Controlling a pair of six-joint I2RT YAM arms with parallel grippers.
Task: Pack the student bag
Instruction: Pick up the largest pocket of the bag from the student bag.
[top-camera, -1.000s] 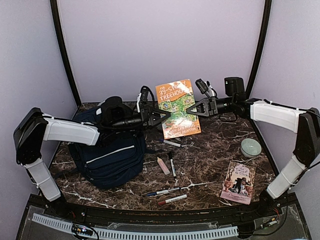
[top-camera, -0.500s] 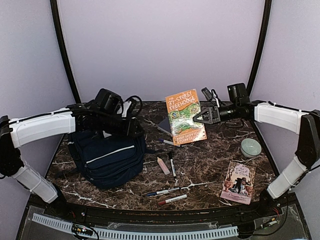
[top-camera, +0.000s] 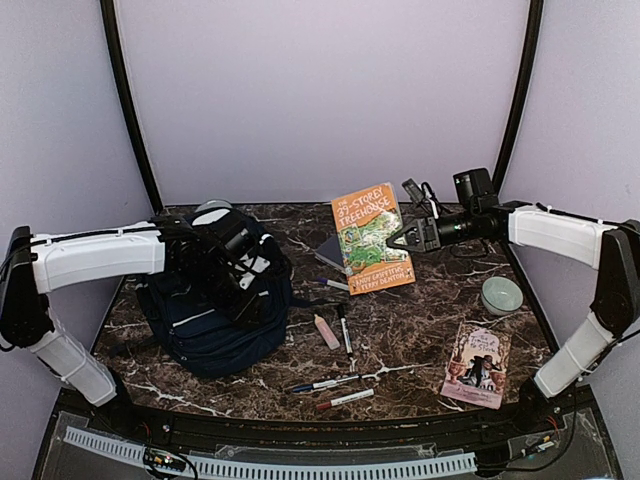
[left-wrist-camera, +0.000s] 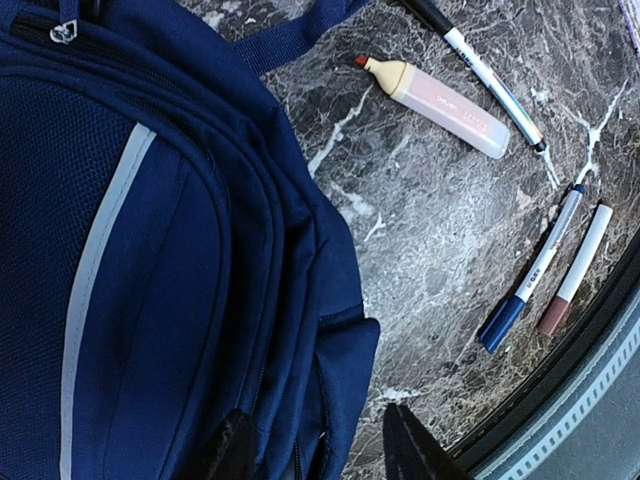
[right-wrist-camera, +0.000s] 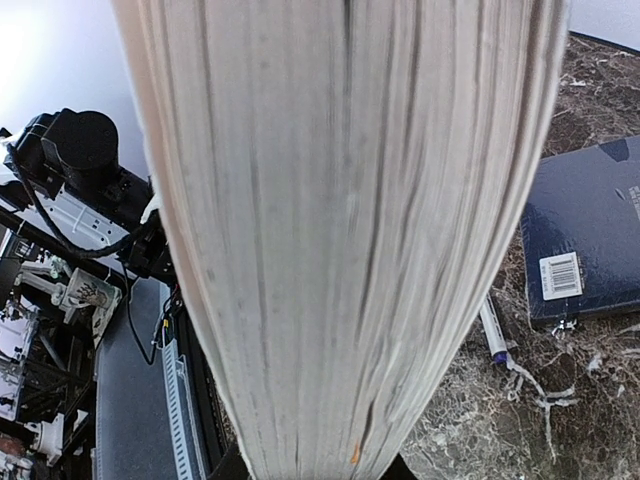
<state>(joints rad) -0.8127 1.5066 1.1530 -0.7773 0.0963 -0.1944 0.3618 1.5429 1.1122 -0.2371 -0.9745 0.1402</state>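
Student bag: the student bag lies on the left of the desk with its front panel up, directly under the left arm. No open compartment shows in either view of it.
Left arm: the left jaws hang just above the bag's lower front, standing apart with nothing between them.
Right arm: the right jaws are clamped on the orange paperback and hold it upright in the air over the back of the desk. Its page edges fill the right wrist view.
Beneath the lifted book: a navy hardcover lies flat, with a pen just beside it.
Loose items: a highlighter, black marker, blue pen and red marker lie right of the bag. A second paperback and a round bowl lie well apart, on the right.
Step in hand (judged): opening the bag so that the held book can go in.
Doing it well: take the zip pull near the bag's top, not loose fabric. Draw the opening wide and keep it spread. Bring the book in narrow edge first, and release only once it is inside.
Risk: soft fabric may sag shut or slide along the desk.
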